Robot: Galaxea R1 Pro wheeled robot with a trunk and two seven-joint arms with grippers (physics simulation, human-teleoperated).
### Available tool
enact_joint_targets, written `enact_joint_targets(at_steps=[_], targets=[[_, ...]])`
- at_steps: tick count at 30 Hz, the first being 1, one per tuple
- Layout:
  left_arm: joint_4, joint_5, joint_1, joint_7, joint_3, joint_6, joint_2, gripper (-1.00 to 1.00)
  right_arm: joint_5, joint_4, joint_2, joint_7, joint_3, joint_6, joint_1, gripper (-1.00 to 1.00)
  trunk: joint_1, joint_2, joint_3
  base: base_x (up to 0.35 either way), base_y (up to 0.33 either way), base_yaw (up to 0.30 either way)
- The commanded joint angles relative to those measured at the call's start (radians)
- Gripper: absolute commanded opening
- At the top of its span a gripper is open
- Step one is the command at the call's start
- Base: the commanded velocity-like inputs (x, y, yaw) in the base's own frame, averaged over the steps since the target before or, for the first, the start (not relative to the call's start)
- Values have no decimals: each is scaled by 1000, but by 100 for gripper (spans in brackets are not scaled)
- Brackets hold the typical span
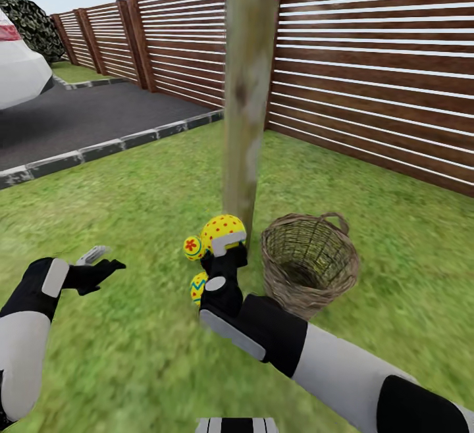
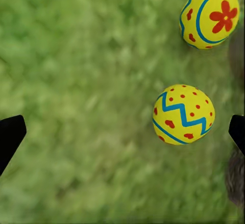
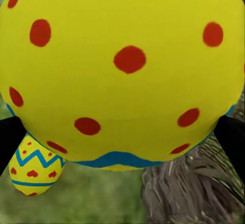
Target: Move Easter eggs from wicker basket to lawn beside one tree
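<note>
The tree (image 1: 247,84) rises mid-frame; the wicker basket (image 1: 309,263) sits lower right of it, seemingly empty. The right gripper (image 1: 226,239) clamps a dotted egg (image 1: 222,228) at the trunk's foot, ready to set beside two grounded eggs (image 1: 193,247). The left gripper (image 1: 99,258) hangs spread, empty.

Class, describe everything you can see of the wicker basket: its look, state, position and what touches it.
The wicker basket is round, bucket-shaped, of open brown-grey weave, with a small loop handle at its far rim. It stands on the lawn close to the tree trunk, slightly tilted, and looks empty inside. The right gripper, holding a dotted egg, is just beside it; contact cannot be told.
</note>
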Motion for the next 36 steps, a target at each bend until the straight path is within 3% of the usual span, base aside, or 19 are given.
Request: enact_joint_targets(at_steps=[1,4,6,9,10,12,14,16,17,19,22,26,30,36], targets=[[12,2,0,-35,2,4,8,100,-30,39,0,-7,4,-26,16,-100,0,0,-1,0,319,0],[43,2,0,-82,2,4,29,100,-54,118,0,-6,5,-148,42,-100,0,0,-1,2,314,0],[85,1,0,-179,2,2,52,100,-58,156,-2,-6,7,-198,49,-100,0,0,-1,53,301,0],[174,-4,0,-431,2,-6,96,100,-58,171,-38,-5,7,-252,93,-100,0,0,-1,81,222,0],[199,-5,0,-483,2,-15,101,100,-56,174,-46,-6,7,-280,110,-100,0,0,-1,37,155,0],[281,-16,1,-582,-2,-81,105,100,-46,178,-77,-9,21,-333,138,-100,0,0,-1,65,133,0],[403,-24,1,-702,-5,-201,92,100,-37,180,-102,-10,73,-356,147,-100,0,0,-1,115,83,0],[541,-69,1,-841,-9,-352,81,100,-35,197,-114,-9,118,-388,150,-100,0,0,-1,138,27,0],[605,-109,2,-919,-11,-443,78,100,-34,224,-116,-9,130,-419,151,-100,0,0,-1,165,11,0],[650,-143,4,-1002,-11,-531,69,100,-35,272,-115,-8,140,-465,152,-100,0,0,-1,159,5,0],[667,-155,5,-1049,-11,-566,47,100,-35,336,-110,-6,146,-494,152,-100,0,0,-1,196,1,0],[671,-161,6,-1059,-12,-578,21,100,-35,401,-100,26,147,-538,152,-100,0,0,-1,307,3,0],[672,-163,6,-1052,-13,-578,22,100,-36,421,-92,73,148,-546,152,-100,0,0,-1,295,149,0],[672,-163,6,-1049,-13,-570,28,100,-38,427,-90,82,148,-546,152,-100,0,0,-1,97,87,0]])
